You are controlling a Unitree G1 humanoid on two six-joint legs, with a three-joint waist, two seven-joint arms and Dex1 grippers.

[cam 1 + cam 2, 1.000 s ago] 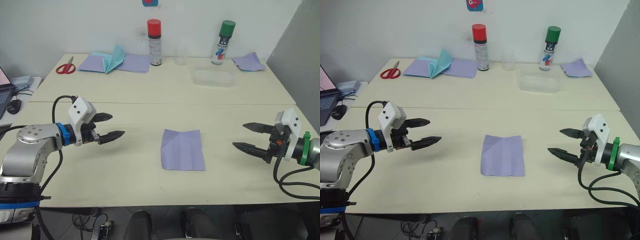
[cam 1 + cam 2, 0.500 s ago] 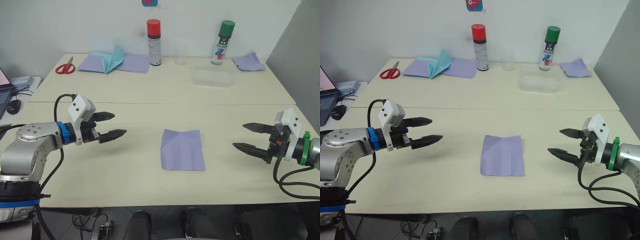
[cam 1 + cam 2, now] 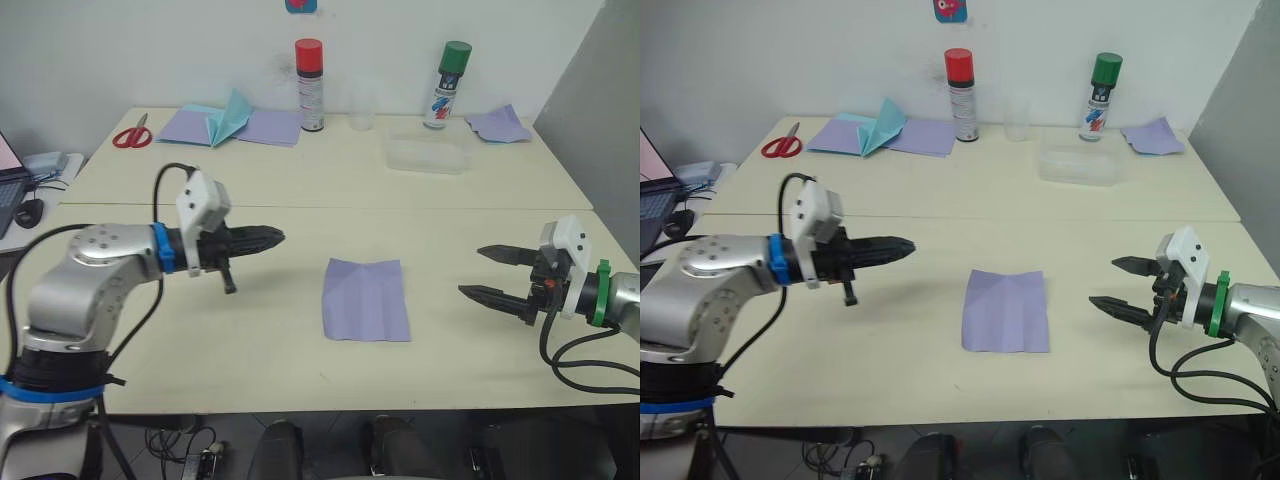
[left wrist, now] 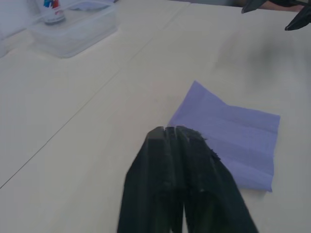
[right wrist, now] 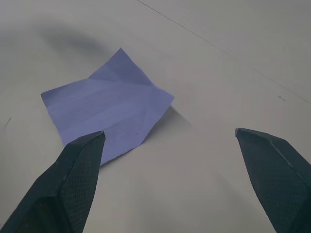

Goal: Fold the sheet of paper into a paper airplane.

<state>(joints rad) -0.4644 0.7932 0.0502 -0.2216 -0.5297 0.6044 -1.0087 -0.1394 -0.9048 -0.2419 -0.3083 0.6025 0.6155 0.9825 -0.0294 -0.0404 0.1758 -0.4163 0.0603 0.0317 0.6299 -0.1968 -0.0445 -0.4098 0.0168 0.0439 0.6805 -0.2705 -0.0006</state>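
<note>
My left claw (image 3: pixel 268 238) is clenched, fingers pressed together, hovering over the counter (image 3: pixel 300 370) at centre-left of the frame, tip aimed at the sheet of paper (image 3: pixel 366 298) but well short of it. Right claw (image 3: pixel 492 272) is released, fingers spread wide, at the right edge of the frame, also aimed at the sheet with a gap between. The sheet lies flat in the middle of the frame on the near counter, between both claws, touched by neither. I read it as very light, limp and easy to slide; existing creases should guide folds, but a hard pinch will crumple it. It's flush with the surface, so I'd pin one side with the clenched tip and lift a corner or edge with the other claw; the corner nearest the right claw looks slightly raised in the right wrist view. Nothing stands in the way near the sheet. Upper part of the frame, well apart: scissors (image 3: pixel 130 134), teal paper (image 3: pixel 227 117) on wider lilac sheets (image 3: pixel 265 127), red-capped can (image 3: pixel 309 84), green-capped can (image 3: pixel 445 84), clear tub (image 3: pixel 426 155), another lilac scrap (image 3: pixel 498 124).
</note>
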